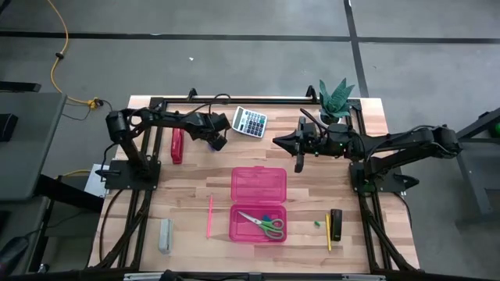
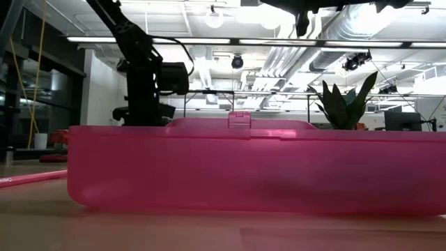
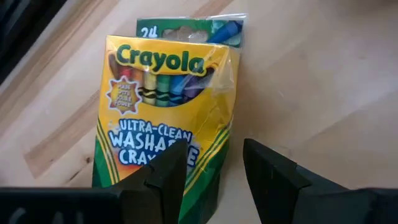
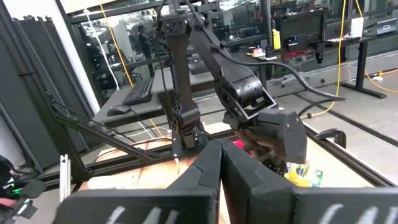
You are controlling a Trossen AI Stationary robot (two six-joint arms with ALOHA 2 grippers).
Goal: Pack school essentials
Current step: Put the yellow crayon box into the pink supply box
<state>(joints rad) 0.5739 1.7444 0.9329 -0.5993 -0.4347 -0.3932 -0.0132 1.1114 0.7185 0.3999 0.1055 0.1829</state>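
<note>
The yellow-green crayon box lies flat on the wood at the table's far left-middle, also seen in the right wrist view. My left gripper hangs open and slanted down just over the box's lower end. One finger is over the box's face and the other over the bare wood beside it. My right gripper is shut, level and high over the table's far middle. Green-handled scissors lie in the open pink case. A pink pencil lies left of the case, and a yellow pencil lies to its right.
A calculator lies just right of the left gripper and a red object to its left. A potted plant stands at the far right. A grey object lies near left, and a black object and a green eraser near right.
</note>
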